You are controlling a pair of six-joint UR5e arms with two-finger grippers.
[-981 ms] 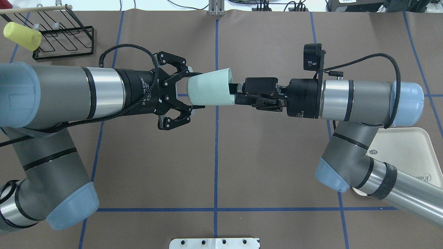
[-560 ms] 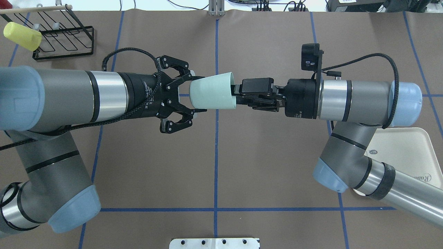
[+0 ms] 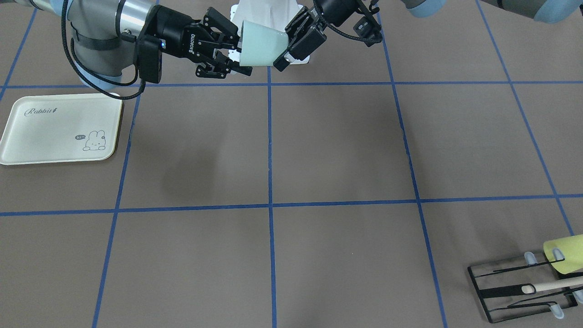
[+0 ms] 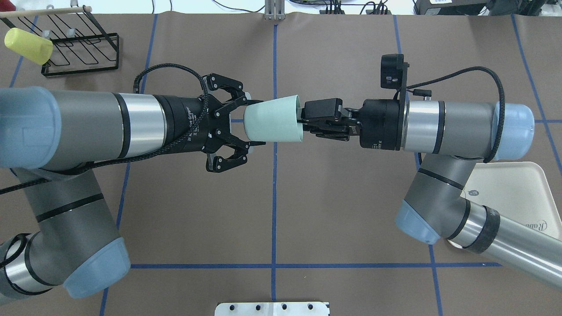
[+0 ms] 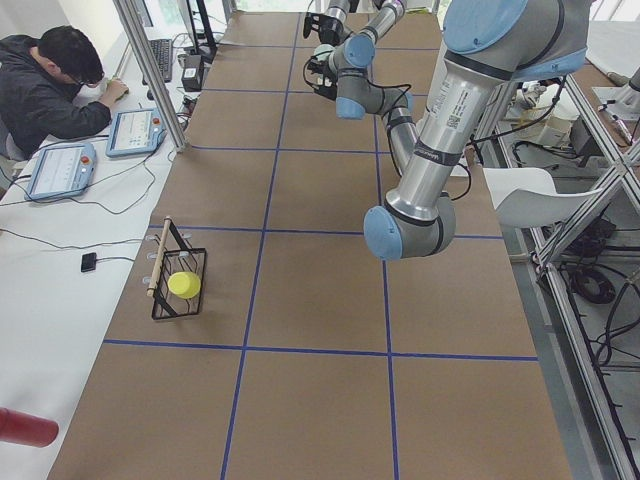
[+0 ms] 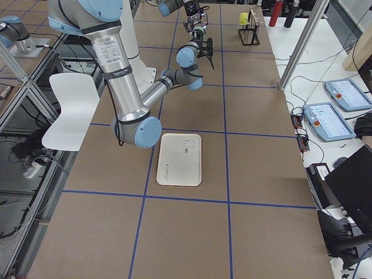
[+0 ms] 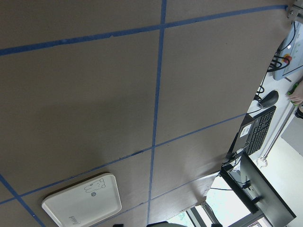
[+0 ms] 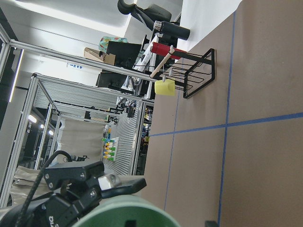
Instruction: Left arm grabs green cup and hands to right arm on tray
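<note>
— Above the brown table [image 4: 197, 210], the small mint-green plastic cup [image 4: 272, 125] lies sideways, with the left gripper [image 4: 262, 122] clamped on its base.
— But the right gripper [image 3: 244, 58] has its jaws apart, astride the rim. Release early and it falls, well short of the cream rectangular tray [image 3: 45, 132].

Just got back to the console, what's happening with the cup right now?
A mid-air handover. The left hand holds the green cup by its base, sideways above the middle of the table. The cup's mouth faces the right hand, which has one finger inside and one outside the rim. That hand looks open, so it probably hasn't gripped yet. The tray on the robot's right has nothing on it.
</note>
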